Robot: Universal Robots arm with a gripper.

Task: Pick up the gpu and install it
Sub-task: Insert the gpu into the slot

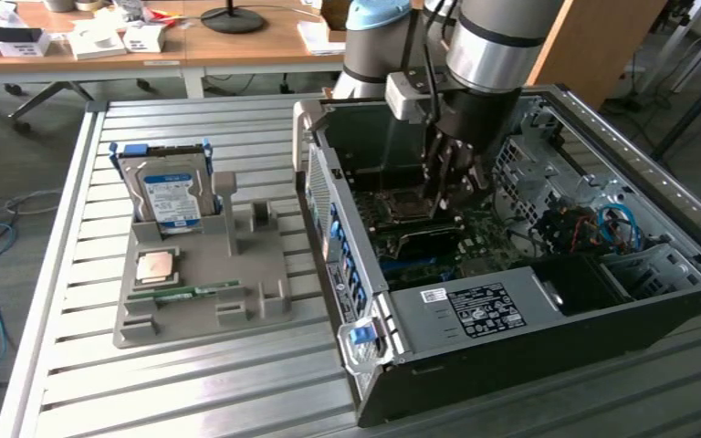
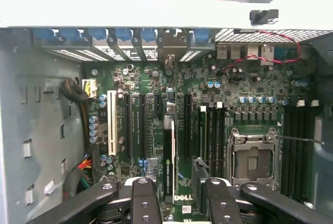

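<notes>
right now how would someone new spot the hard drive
Find the grey holder tray on the slatted metal table, at the exterior view's left of the open computer case. The silver hard drive with a blue label stands upright at its far end, the tray's tallest item.

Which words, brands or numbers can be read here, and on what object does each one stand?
"DELL": white letters on the green motherboard, seen between the pincer fingers.
Black label on the computer case: print too small to read.
Blue label of the hard drive: too blurred to read.
</notes>
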